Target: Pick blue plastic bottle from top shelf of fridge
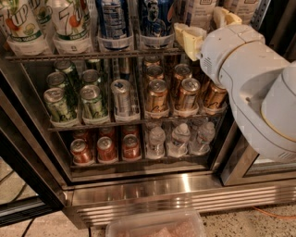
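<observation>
1. Gripper position. I see the gripper (198, 21) at the far right end of the top shelf (92, 55) of the fridge (185, 199). The white arm (259, 83) enters from the right and covers the right-hand edge of the racks.

2. Finger state. The two yellow fingers (189, 39) are spread apart, so the gripper is released. One finger sits lower and to the left, the other higher and to the right.

3. Task item. The blue plastic bottle (199, 10) stands on the top shelf. Its pale label shows between the two fingers. I cannot tell whether either finger touches it.

4. Neighbouring items, top shelf. Two dark-blue-labelled bottles (113, 21) stand just left of the gripper. Two 7UP bottles (69, 21) stand at the far left.

5. Lower racks.
- The middle rack holds green cans (58, 104) on the left, a silver can (121, 95) in the centre and copper cans (157, 95) on the right.
- The bottom rack holds red cans (106, 148) on the left and small water bottles (180, 136) on the right.

6. Floor. A clear plastic container (157, 227) lies near the camera, below the base grille.
</observation>
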Motion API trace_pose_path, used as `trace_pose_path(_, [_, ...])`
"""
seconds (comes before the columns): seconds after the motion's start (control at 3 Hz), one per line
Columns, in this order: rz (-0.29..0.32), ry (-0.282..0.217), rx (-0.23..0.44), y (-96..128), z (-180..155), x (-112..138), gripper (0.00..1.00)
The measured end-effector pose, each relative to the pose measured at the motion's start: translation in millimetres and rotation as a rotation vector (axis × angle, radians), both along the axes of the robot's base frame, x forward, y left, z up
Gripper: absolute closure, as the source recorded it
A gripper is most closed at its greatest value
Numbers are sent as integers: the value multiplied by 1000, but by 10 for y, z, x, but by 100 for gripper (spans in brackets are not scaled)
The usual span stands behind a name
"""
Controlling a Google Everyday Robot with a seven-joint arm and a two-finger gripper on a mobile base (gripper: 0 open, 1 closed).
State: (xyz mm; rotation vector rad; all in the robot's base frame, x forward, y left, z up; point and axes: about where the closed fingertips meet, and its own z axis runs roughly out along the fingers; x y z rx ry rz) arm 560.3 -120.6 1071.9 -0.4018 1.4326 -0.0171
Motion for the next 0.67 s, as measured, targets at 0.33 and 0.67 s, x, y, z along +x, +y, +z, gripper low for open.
trace_pose_path(0.33, [-14,-8,-3,-11,12,46,45])
trace_pose_path(0.67, [-32,-8,-9,-39,-9,98,40])
